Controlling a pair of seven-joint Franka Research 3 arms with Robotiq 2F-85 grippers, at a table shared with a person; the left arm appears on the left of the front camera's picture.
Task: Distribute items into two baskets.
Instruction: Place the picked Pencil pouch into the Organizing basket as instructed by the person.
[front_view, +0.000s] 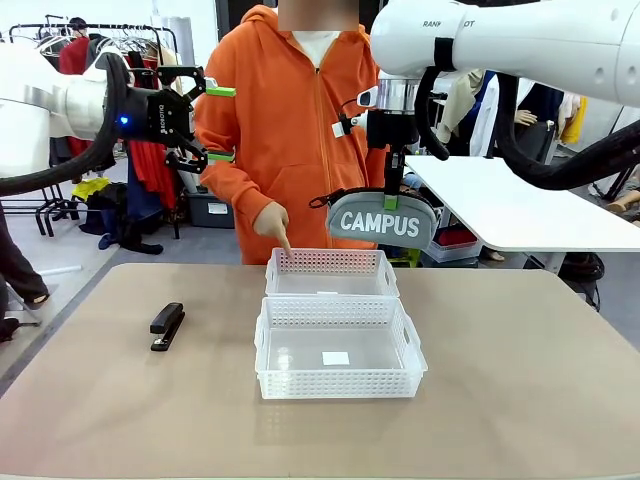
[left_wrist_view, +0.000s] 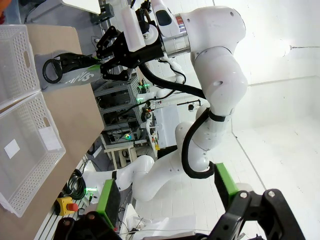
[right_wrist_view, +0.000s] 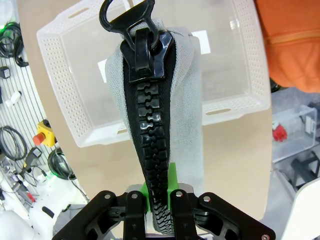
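Near basket (front_view: 340, 385) abuts far basket (front_view: 332, 262); pouch (front_view: 380, 222) hangs above.

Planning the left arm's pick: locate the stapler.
In the front view the black stapler lies on the table at the robot's left, apart from the near basket.

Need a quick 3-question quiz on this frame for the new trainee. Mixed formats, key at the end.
1. What does the right end effector hold?
A. pouch
B. stapler
C. nothing
2. True or false: the stapler lies inside the near basket.
3. Fill in: the person's hand points a finger down at the ___ basket.

Key
1. A. It grips the pouch by its zipper edge.
2. False. The stapler lies on the table, left of the near basket.
3. Far. The fingertip is at the left corner of the far basket.
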